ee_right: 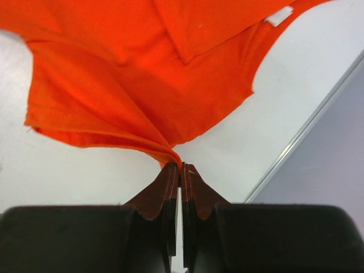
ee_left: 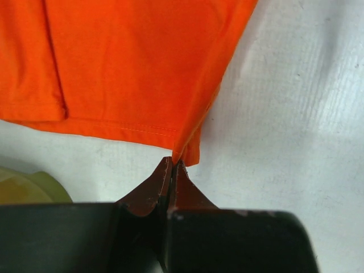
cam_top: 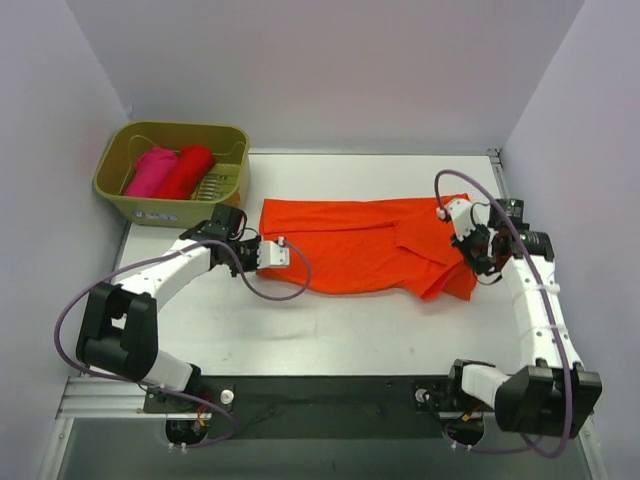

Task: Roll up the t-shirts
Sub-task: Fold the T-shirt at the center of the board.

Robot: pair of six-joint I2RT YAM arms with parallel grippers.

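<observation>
- While the bright orange cloth t-shirt point(cam_top: 350, 250) lies on the white bench point(cam_top: 350, 340), its long axis runs left to right.
- Left hand point(ee_left: 172, 165) pinches the hem corner; right hand point(ee_right: 181, 166) pinches the opposite end.

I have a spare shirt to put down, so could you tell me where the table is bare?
The widest bare patch is the near table strip between the orange t-shirt and the arm bases. A narrower strip lies behind the shirt, right of the olive basket. The middle is crowded: left tool and right tool each pinch a shirt end.
</observation>
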